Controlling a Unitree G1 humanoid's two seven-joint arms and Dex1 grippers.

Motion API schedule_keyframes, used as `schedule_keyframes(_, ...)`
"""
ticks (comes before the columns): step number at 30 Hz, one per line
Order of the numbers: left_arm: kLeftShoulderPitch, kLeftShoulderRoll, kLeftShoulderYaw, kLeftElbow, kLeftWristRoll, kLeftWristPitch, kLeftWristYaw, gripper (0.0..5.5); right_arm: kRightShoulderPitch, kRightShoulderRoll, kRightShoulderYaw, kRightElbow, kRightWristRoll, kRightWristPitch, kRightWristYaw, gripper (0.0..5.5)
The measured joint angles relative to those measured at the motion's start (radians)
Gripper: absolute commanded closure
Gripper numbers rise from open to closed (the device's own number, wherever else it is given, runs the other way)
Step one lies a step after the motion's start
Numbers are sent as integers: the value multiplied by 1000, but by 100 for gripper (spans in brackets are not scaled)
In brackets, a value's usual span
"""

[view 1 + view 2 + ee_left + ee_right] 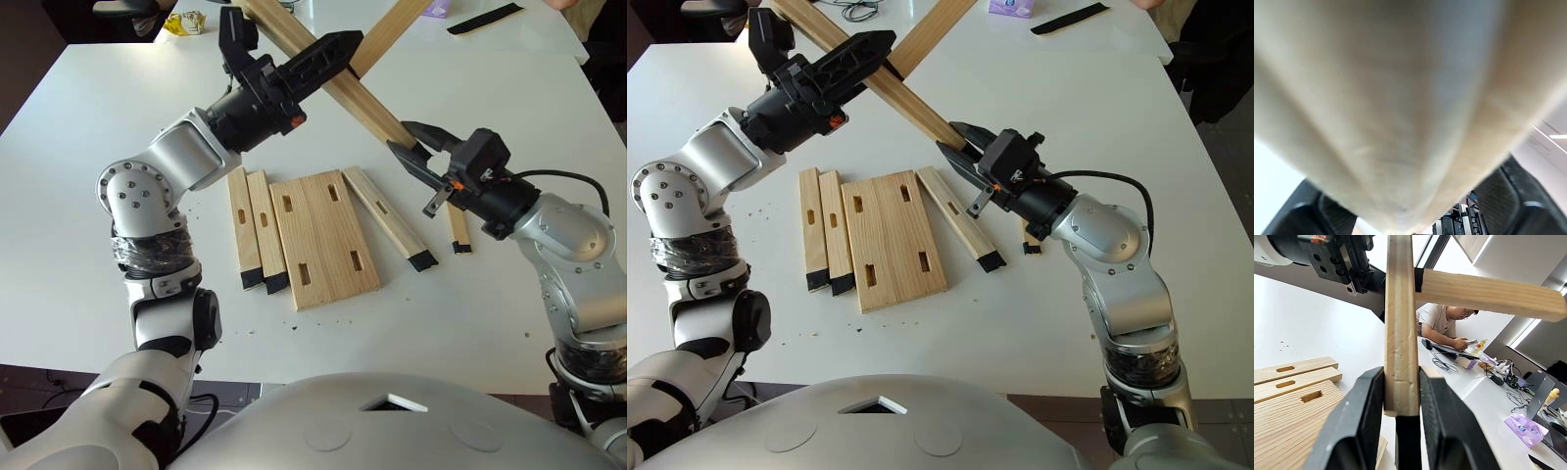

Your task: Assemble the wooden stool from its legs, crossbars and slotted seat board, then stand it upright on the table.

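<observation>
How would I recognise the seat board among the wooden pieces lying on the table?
On the white table, wooden pieces lie flat in a row. The seat board is the widest, in the middle, with four slots; its neighbours are narrow bars.

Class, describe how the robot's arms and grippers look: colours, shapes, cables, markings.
Both arms are rounded silver-grey shells with black joints. The left arm has a ring of small bolts and a black wrapped band; a black cable loops along the right arm. The left gripper and right gripper are black, with long tapered fingers; the left bears an orange mark.
</observation>
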Motion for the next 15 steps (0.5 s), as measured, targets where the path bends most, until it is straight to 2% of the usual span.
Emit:
schedule_keyframes(3, 0, 9, -1, 0, -1, -2, -1, 324, 0, -2, 0, -1, 1, -7, 2, 449)
schedule_keyframes(15, 1, 14, -11, 13, 6, -15, -2, 330, -1, -3, 0, 0, 1, -8, 2, 449)
